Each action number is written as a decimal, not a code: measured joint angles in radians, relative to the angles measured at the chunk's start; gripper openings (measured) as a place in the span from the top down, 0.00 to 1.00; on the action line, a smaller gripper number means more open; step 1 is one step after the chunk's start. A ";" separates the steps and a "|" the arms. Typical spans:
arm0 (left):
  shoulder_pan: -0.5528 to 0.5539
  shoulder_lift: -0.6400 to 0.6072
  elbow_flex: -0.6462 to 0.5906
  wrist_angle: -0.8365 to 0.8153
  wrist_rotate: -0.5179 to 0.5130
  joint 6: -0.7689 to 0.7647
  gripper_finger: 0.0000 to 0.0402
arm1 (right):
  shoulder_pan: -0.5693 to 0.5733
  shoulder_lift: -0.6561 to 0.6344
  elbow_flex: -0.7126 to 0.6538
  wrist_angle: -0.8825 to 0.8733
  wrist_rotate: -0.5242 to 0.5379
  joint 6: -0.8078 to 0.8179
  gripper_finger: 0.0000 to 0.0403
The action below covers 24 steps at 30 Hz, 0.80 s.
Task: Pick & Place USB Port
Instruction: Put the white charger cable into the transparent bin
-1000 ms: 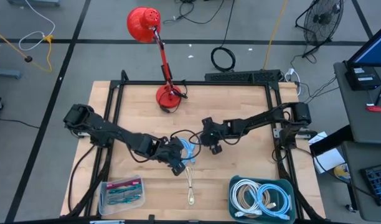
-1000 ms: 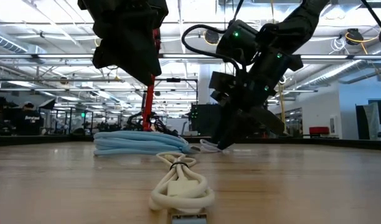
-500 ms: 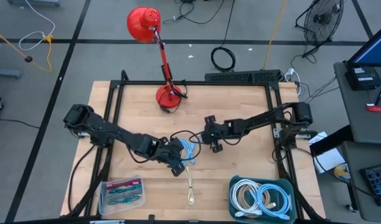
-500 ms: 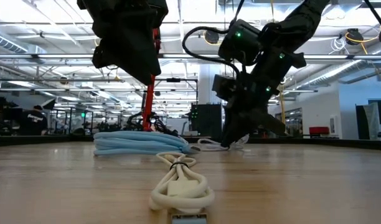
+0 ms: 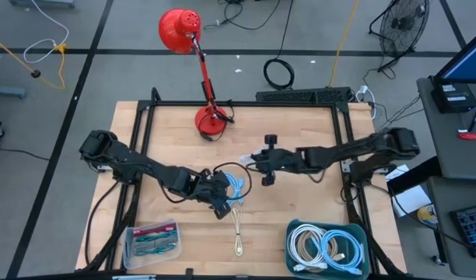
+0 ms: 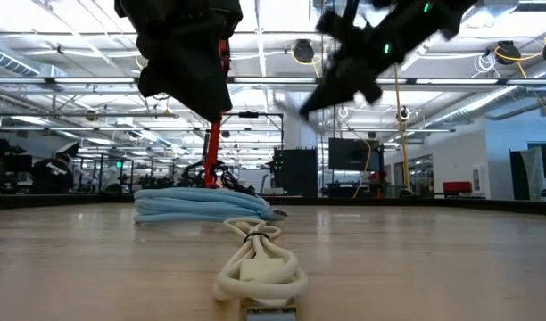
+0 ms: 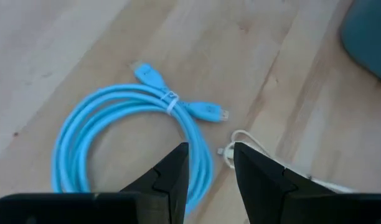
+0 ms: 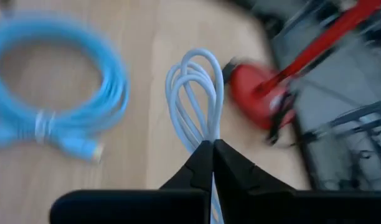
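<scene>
My right gripper (image 5: 251, 161) hangs well above the table's middle, shut on a small pale bundle of white USB cable (image 8: 200, 87). My left gripper (image 7: 209, 174) stands open just above a coiled light-blue cable (image 5: 235, 187), which lies flat on the wood and shows between its fingers as the blue coil (image 7: 128, 137). A cream cable bundle (image 6: 260, 267) lies nearer the table's front edge; one plug end (image 7: 230, 151) shows beside the blue coil. My right gripper pinches the white cable bundle between its two shut fingers (image 8: 203, 158). Several strands (image 8: 207, 134) run together into the fingertips, and their looped end sticks out beyond them. The fingers hide the rest. The low view shows no part of it on the table.
A teal bin (image 5: 361, 233) with coiled cables stands at the front right. A clear box of cables (image 5: 152, 239) lies at the front left. The red lamp's base (image 5: 208, 120) stands at the far middle, its head (image 5: 180, 31) beyond the table.
My right gripper has shut on the white bundle beside the blue coil. It has then risen quickly and tipped up toward level, lifting the bundle clear of the table. The blue coil and the cream cable have stayed put.
</scene>
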 joint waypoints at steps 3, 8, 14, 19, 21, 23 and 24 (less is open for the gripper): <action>0.001 0.000 0.000 -0.032 -0.063 0.072 0.68 | 0.040 -0.084 0.000 0.016 0.048 0.047 1.00; 0.001 0.000 0.000 -0.099 -0.270 0.273 0.68 | 0.097 -0.231 0.000 0.082 -0.074 0.142 1.00; -0.001 0.000 0.000 -0.113 -0.570 0.292 0.68 | 0.138 -0.369 0.000 0.181 -0.339 0.247 1.00; -0.036 0.000 0.000 0.077 -0.773 0.415 0.68 | 0.183 -0.413 -0.030 0.322 -0.477 0.282 1.00; -0.064 0.000 0.000 0.209 -0.777 0.550 0.68 | 0.198 -0.422 -0.046 0.339 -0.479 0.271 1.00; -0.095 0.000 0.000 0.355 -0.744 0.705 0.68 | 0.207 -0.429 -0.062 0.351 -0.476 0.267 1.00; -0.113 0.000 0.000 0.431 -0.717 0.785 0.68 | 0.209 -0.430 -0.070 0.360 -0.474 0.267 1.00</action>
